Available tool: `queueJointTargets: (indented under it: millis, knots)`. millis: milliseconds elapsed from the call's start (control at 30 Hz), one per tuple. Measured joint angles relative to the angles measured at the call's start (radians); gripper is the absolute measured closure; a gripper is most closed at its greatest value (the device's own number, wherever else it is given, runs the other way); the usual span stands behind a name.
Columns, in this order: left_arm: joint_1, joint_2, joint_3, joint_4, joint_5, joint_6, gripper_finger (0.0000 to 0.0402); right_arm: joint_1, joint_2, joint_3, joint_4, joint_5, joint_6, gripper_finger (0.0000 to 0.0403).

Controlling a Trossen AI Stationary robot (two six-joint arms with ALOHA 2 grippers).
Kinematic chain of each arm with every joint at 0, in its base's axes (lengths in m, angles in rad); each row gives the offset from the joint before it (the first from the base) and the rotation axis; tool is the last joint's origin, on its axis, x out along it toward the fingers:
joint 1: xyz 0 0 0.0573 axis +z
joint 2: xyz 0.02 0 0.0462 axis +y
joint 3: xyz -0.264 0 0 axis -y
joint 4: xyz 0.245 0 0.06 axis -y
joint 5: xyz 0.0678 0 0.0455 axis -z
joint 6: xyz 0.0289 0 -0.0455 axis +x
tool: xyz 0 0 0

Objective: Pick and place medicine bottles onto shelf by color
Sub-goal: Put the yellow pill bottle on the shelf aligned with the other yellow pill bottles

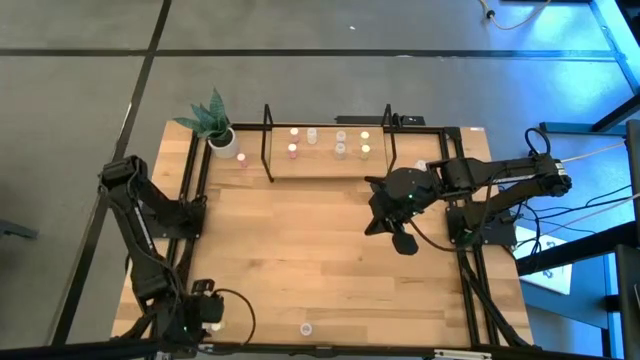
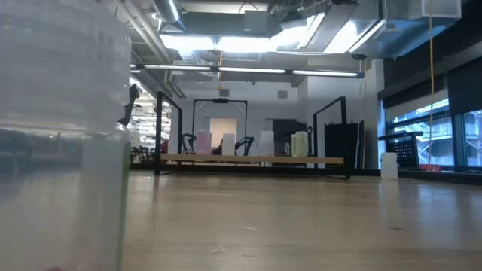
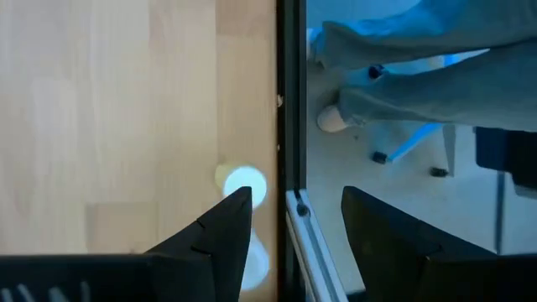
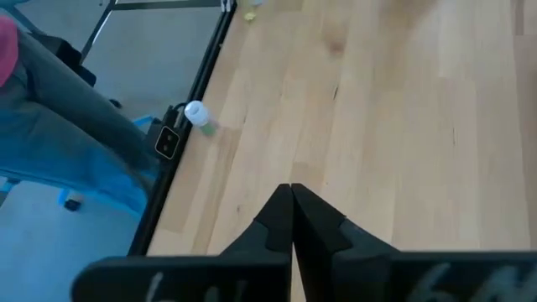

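Note:
The shelf (image 1: 330,150) stands at the table's far edge and carries several medicine bottles with pink (image 1: 293,150), white (image 1: 341,149) and yellow-green (image 1: 365,151) tops. A white-topped bottle (image 1: 306,328) stands alone near the table's near edge and also shows in the right wrist view (image 4: 195,113). My left gripper (image 3: 294,210) hangs open over the near left corner, its fingers either side of the table's black edge rail (image 3: 290,101). A white-topped bottle (image 3: 245,184) stands just past one fingertip. My right gripper (image 4: 291,201) hovers shut and holds nothing, right of the table's centre (image 1: 392,232).
A white pot with a green plant (image 1: 220,130) stands left of the shelf, a pink-topped bottle (image 1: 242,158) beside it. A person's legs (image 3: 403,75) stand beyond the near edge. In the low view a translucent bottle (image 2: 60,143) fills the left side. Bare wood (image 1: 300,240) lies mid-table.

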Motion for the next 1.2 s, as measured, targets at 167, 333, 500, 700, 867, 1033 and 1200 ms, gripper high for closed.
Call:
queueJointTargets:
  millis: [167,333,500,700,867,1033,1200]
  knots:
    - [-0.02,0.053,0.0,0.028,-0.034,-0.005,0.0221,0.0,0.0,0.0,0.0,0.0,0.014,0.0397]
    - [-0.021,0.076,0.0,0.028,-0.056,-0.009,0.0221,0.0,0.0,0.0,0.0,0.002,0.013,0.0397]
    - [-0.022,0.091,0.0,0.018,-0.106,-0.01,0.0221,0.0,0.0,0.0,0.0,0.002,0.011,0.0397]
    - [-0.03,0.091,0.0,0.009,-0.114,-0.013,0.0221,0.0,0.0,0.0,-0.001,0.002,0.011,0.0397]
    - [-0.05,0.091,0.0,0.001,-0.112,-0.02,0.0221,0.0,0.0,0.0,-0.001,0.002,0.012,0.0397]
    - [-0.054,0.091,0.0,-0.006,-0.113,-0.023,0.0221,0.0,0.0,0.0,-0.001,0.002,0.019,0.0397]
    - [-0.054,0.091,0.0,-0.006,-0.113,-0.041,0.0221,0.0,0.0,0.0,-0.001,0.001,0.049,0.0397]
